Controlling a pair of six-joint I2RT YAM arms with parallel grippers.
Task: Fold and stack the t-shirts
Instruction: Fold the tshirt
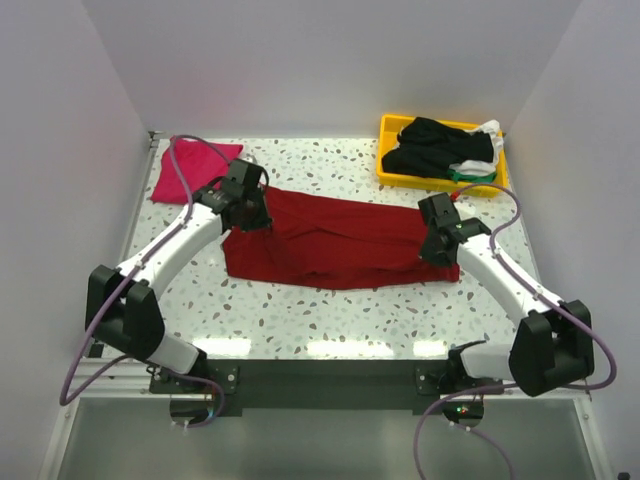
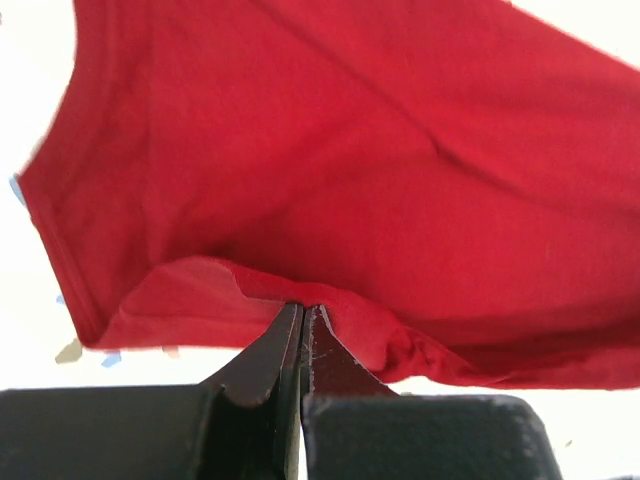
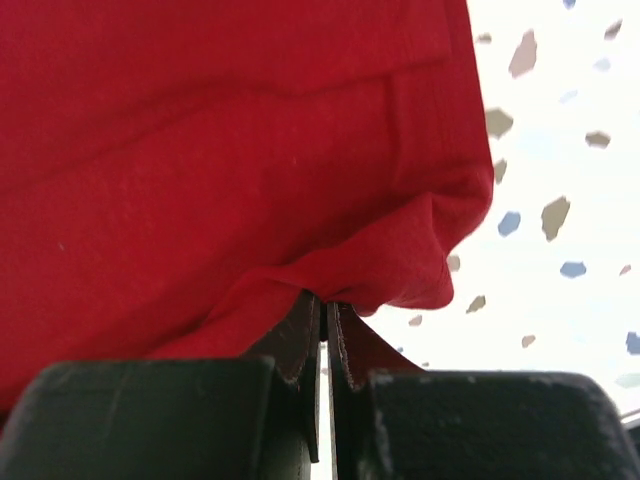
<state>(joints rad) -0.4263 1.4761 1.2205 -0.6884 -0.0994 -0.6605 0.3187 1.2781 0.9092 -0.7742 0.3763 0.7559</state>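
Top view: the dark red t-shirt [image 1: 340, 245] is spread, rumpled, mid-surface [image 1: 300, 310]. It's gripped at its left end by the left hand [image 1: 250, 222] and at its right end by the right hand [image 1: 437, 252]. A pink t-shirt [image 1: 190, 170] is parked far left, and black t-shirts [image 1: 440, 145] are piled in the yellow tray [image 1: 392, 175].

Left wrist: the fingers [image 2: 265, 350] are pinched together on a red fold.

Right wrist: same deal, the hem is clamped tight.

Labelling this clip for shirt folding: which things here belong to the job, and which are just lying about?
Job: dark red t-shirt, pinched by left gripper and right gripper; magenta-pink t-shirt; heaped black, white and green clothes.
Lying about: yellow tray; speckled table.
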